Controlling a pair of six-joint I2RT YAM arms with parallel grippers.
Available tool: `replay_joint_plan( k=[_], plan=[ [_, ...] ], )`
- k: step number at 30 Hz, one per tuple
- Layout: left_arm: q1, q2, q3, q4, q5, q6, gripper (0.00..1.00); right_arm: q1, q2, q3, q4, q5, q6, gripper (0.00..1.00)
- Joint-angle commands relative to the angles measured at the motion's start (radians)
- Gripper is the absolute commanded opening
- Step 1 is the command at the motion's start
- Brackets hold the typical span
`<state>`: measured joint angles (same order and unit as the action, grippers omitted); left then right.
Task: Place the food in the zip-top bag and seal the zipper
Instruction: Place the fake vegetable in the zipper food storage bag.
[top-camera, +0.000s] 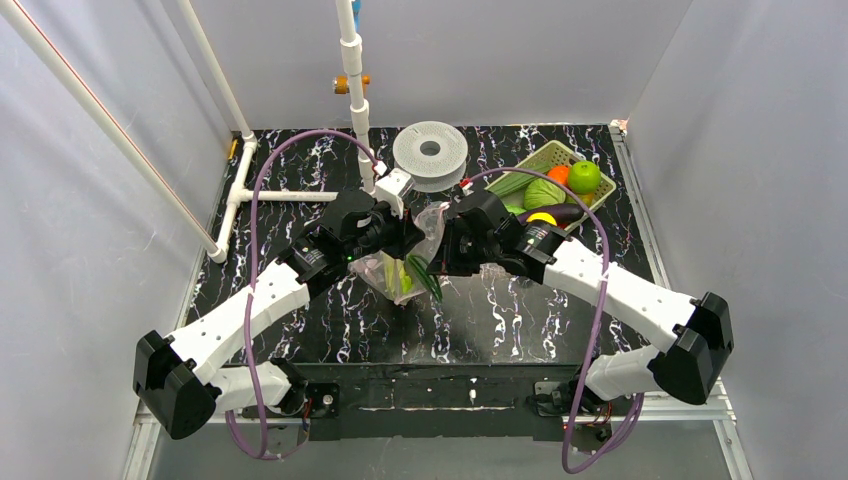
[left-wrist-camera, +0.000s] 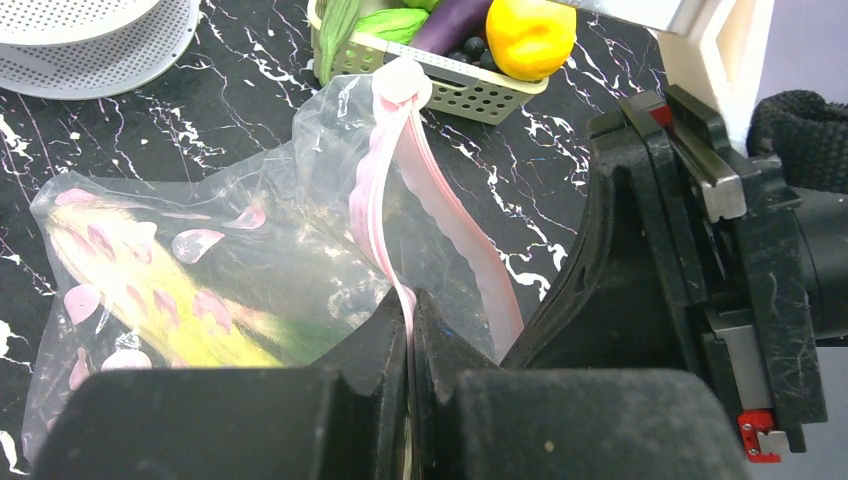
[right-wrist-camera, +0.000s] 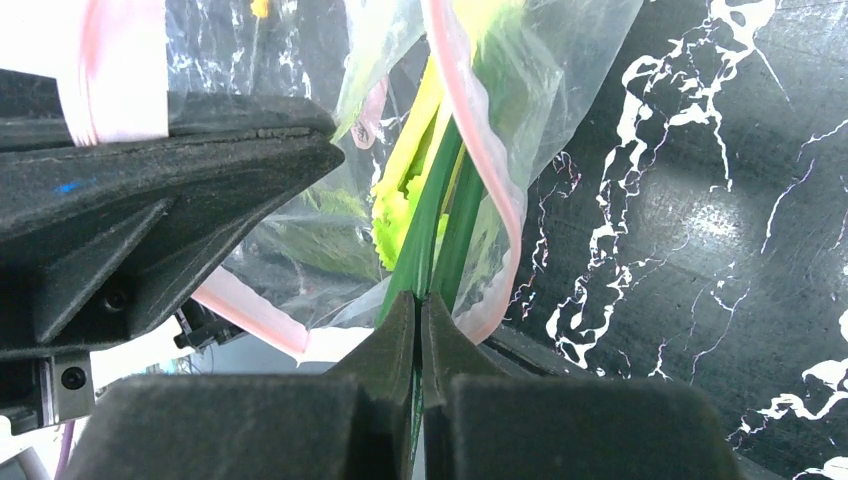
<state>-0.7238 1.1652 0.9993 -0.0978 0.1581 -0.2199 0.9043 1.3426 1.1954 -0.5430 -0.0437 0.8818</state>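
**Listener:** What was nearest to you?

**Me:** My left pincer (left-wrist-camera: 410, 330) was nearest, shut tight on the zipper (left-wrist-camera: 385, 190), the pink strip along the mouth of the zip-top bag (left-wrist-camera: 200, 260). My right pincer (right-wrist-camera: 420, 320) was clamped on a long green stalk (right-wrist-camera: 440, 200), and its far end seemed to reach into the bag's mouth. The bag hung between my two arms above the middle of the table. Something frilly and yellow-green was already inside it.

**Listener:** What could have gone wrong from there?

**Me:** I judged that the thin strip could slide out of my left pincer if the right arm pushed the stalk hard. The mouth would then sag and the contents could spill. If I let go too soon, the stalk might lie across the strip and block the seal. It might also drop onto the table.

**Listener:** And further off?

**Me:** The table (top-camera: 520, 320) was black with white marble veins. Beyond the bag stood a yellow-green basket (left-wrist-camera: 470, 95) holding the dark purple eggplant (left-wrist-camera: 455, 22), the yellow piece (left-wrist-camera: 528, 35) and other fruit. At the far centre lay a white perforated spool (top-camera: 445, 165), and at the far left a white pipe frame (top-camera: 275, 196). Plain white walls (top-camera: 520, 60) closed in three sides.
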Motion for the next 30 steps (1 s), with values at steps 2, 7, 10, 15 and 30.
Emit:
replay_joint_plan(
  k=[2,7,10,15,30],
  plan=[
    [-0.005,-0.017,0.016,0.024,0.012,-0.002,0.00,0.005,-0.028,0.020,0.011,-0.014,-0.035,0.01],
    [-0.006,-0.016,0.016,0.025,0.021,-0.015,0.00,0.019,-0.079,-0.082,0.190,0.081,0.005,0.01],
    [-0.006,-0.020,0.014,0.027,0.026,-0.020,0.00,0.028,-0.081,-0.092,0.269,0.152,-0.006,0.01],
    [-0.006,-0.037,0.011,0.030,0.028,-0.022,0.00,0.042,-0.122,-0.115,0.366,0.288,-0.068,0.01],
    [-0.006,-0.045,0.015,0.036,0.058,-0.038,0.00,0.044,0.026,-0.136,0.461,0.262,-0.229,0.01]
  ],
)
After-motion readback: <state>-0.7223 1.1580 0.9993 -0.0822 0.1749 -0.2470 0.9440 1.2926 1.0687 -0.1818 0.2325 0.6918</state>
